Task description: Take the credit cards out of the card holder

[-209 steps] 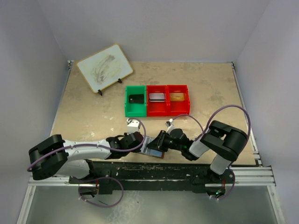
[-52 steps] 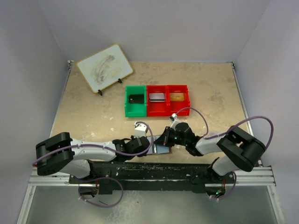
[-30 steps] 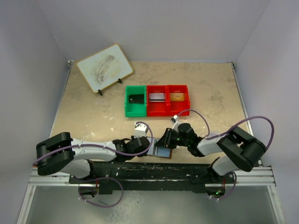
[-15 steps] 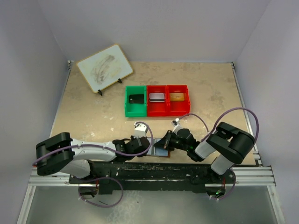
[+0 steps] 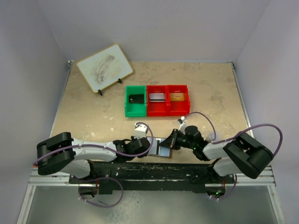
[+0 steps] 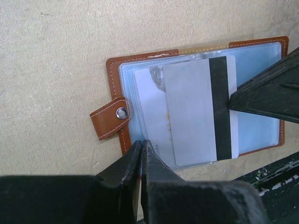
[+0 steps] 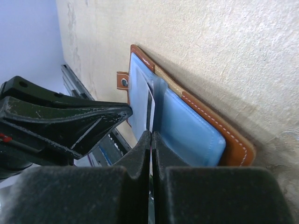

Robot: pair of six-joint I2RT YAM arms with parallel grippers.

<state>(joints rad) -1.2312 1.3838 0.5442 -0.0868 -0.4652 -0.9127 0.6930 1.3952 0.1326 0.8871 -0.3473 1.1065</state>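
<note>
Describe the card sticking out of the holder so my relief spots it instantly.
At the table's near edge, midway along, lies the open brown card holder. The pale grey card across its blue sleeves alone shows a black magnetic stripe.

The card holder (image 5: 163, 148) lies open and flat on the table (image 5: 93, 116), close to the front edge. It is brown leather on the outside, with light blue pockets (image 6: 254, 53) and clear sleeves inside. A small brown tab (image 6: 111, 122) with a shiny snap sticks out from one side. A pale grey card (image 6: 198, 109) with a black stripe lies over the open pockets, a little crooked. A white card (image 6: 149, 100) sits under it in a clear sleeve.
</note>
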